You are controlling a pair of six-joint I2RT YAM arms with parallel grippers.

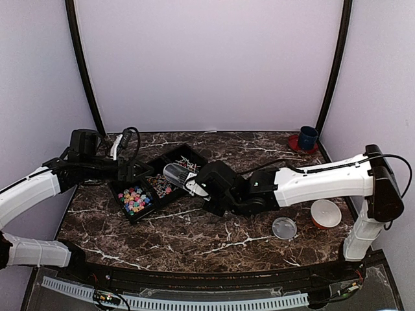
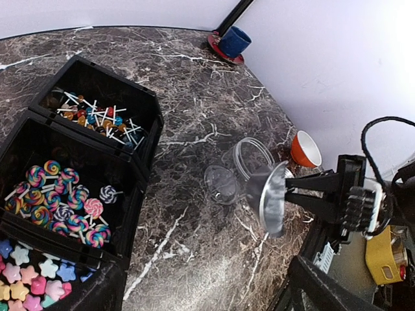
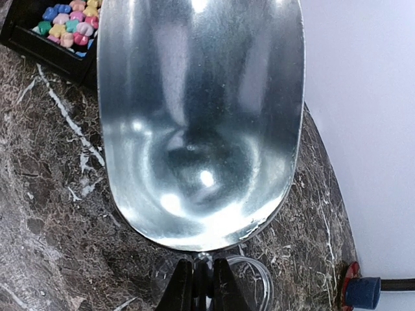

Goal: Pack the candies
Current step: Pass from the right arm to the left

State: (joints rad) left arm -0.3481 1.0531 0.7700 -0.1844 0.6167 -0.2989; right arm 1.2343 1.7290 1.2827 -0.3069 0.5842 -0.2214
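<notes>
The candies fill a black three-compartment tray [image 1: 170, 153]: pastel stars [image 2: 26, 278] in the near part, swirl lollipops [image 2: 58, 201] in the middle, and small pieces on sticks [image 2: 97, 120] at the far end. My right gripper [image 3: 202, 280] is shut on the handle of an empty metal scoop [image 3: 194, 123]. It holds the scoop [image 1: 188, 181] in the air just right of the tray. A clear jar [image 2: 249, 152] sits on the table below my right arm, its lid apart from it. My left gripper [image 1: 130, 172] is open at the tray's left side, with nothing between its fingers.
An orange bowl [image 1: 325, 214] stands near the right edge, with a clear round disc [image 1: 284, 228] beside it. A blue cup on a red saucer [image 1: 307, 138] occupies the far right corner. Walls close in the table at the back and both sides.
</notes>
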